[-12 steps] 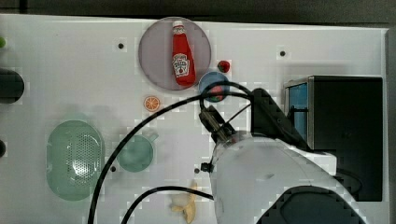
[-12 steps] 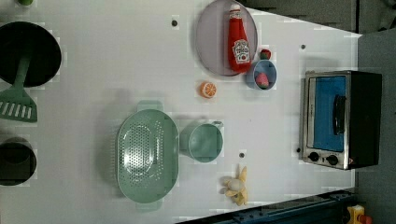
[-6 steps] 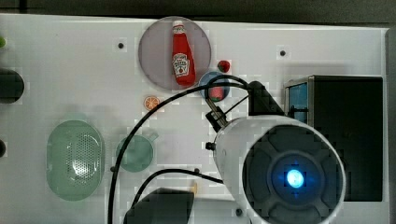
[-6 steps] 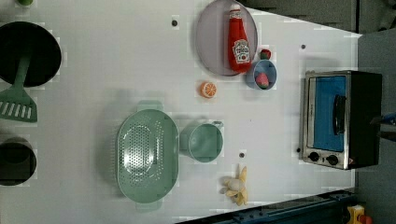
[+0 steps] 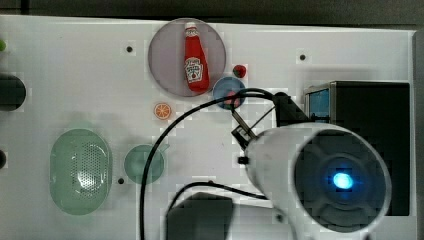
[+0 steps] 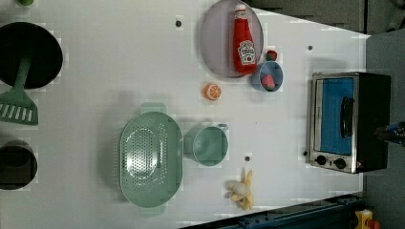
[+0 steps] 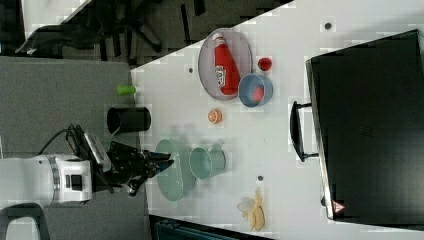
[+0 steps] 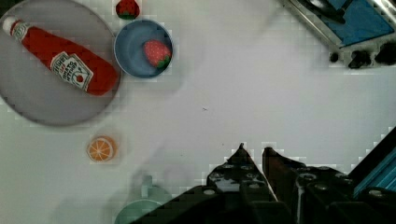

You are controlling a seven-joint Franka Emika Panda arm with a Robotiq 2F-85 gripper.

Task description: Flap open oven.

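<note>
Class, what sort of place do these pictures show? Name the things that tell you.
Probably a robot lab's mock kitchen: a white table with a toaster oven, a toy ketchup bottle on a plate, a green colander, and a robot arm nearby.

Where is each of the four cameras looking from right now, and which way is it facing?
Top view: overhead, straight down on the table; arm housing in front, oven at the top view's right.
Left view: overhead, clear of the arm; oven door shut.
Right view: high, looking obliquely; gripper with fingers nearly together, oven at the right view's right.
Wrist view: looks down past the gripper at the table.
Shared: ketchup bottle in all four.
</note>
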